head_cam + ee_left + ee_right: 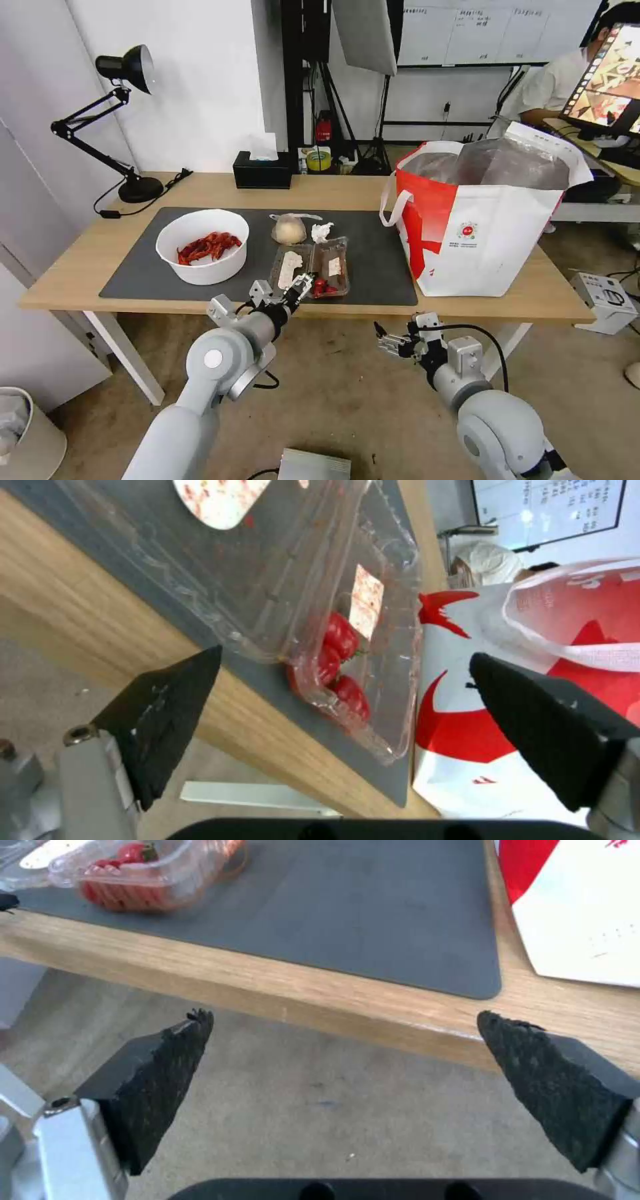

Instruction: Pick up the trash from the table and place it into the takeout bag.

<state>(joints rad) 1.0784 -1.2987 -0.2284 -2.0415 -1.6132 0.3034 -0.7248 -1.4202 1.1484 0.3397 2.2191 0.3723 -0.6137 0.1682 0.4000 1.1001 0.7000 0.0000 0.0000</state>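
Clear food box (312,269) lies between bowl (202,246) and takeout bag (481,220); left pincer (298,288) gapes beside it, right pincer (393,342) likewise spread.

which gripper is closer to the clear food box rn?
Left. The left gripper is open at the near edge of the clear food box, over the table edge. The right gripper, also open, hangs below the table edge, off toward the takeout bag.

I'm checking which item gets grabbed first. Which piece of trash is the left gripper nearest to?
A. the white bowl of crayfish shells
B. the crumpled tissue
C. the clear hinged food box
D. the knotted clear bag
C: the left gripper, open, sits at the near edge of the clear hinged food box, which lies between its fingers in the left wrist view.
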